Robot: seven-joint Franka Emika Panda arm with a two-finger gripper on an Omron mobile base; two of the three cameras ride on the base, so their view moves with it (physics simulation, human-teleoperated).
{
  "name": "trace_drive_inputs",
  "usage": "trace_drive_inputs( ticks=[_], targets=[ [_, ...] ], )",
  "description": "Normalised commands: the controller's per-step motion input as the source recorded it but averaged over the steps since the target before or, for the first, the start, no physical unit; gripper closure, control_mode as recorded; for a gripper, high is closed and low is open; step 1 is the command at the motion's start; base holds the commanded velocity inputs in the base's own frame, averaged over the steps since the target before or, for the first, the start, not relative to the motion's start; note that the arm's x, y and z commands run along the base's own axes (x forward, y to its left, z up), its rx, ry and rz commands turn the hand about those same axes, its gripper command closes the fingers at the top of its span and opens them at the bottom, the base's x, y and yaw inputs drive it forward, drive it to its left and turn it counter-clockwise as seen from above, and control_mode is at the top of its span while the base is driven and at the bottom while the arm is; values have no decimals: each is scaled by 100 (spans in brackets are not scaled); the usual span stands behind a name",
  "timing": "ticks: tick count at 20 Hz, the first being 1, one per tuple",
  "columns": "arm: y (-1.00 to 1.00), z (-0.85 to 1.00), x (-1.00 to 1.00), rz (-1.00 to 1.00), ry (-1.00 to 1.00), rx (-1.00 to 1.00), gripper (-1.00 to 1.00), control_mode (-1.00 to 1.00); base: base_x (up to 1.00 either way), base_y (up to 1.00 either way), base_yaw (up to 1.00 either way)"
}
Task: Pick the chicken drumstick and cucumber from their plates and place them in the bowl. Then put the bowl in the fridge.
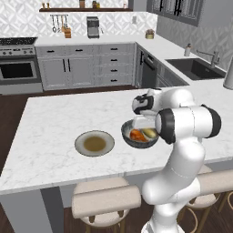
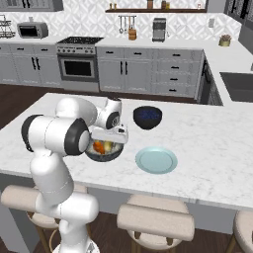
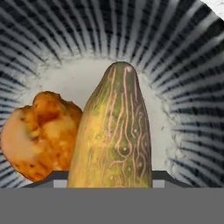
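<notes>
The grey bowl [image 1: 135,144] [image 2: 104,156] stands on the island's near side, and its ribbed inside [image 3: 65,39] surrounds the hand view. Inside it lies the orange-brown chicken drumstick [image 1: 136,134] [image 2: 99,147] [image 3: 39,140]. The yellowish-green cucumber [image 1: 149,133] [image 2: 107,146] [image 3: 116,131] lies beside it, spanning the gap between my fingertips. My gripper [image 1: 145,127] [image 2: 110,140] [image 3: 109,177] reaches down into the bowl, shut on the cucumber. The beige plate [image 1: 82,139] left of the bowl and the pale blue plate [image 2: 156,160] right of it are bare. The fridge is out of view.
A dark navy bowl [image 2: 147,117] sits farther back on the island, behind the blue plate. Stools [image 1: 105,200] line the island's near edge. A sink [image 1: 195,68] is set in the counter to the right, a stove [image 2: 78,62] on the far wall.
</notes>
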Motion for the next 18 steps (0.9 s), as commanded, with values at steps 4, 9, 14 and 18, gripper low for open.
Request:
trace_drive_inputs(
  ticks=[4, 9, 14, 18],
  targets=[
    [0, -15, 25, 0, 0, -1, -100, -100, 0, 0, 0],
    [0, -1, 9, 0, 0, -1, -100, -100, 0, 0, 0],
    [6, 0, -1, 2, 1, -2, -100, -100, 0, 0, 0],
    [26, 33, -15, 4, 0, -1, -100, -100, 0, 0, 0]
  ],
)
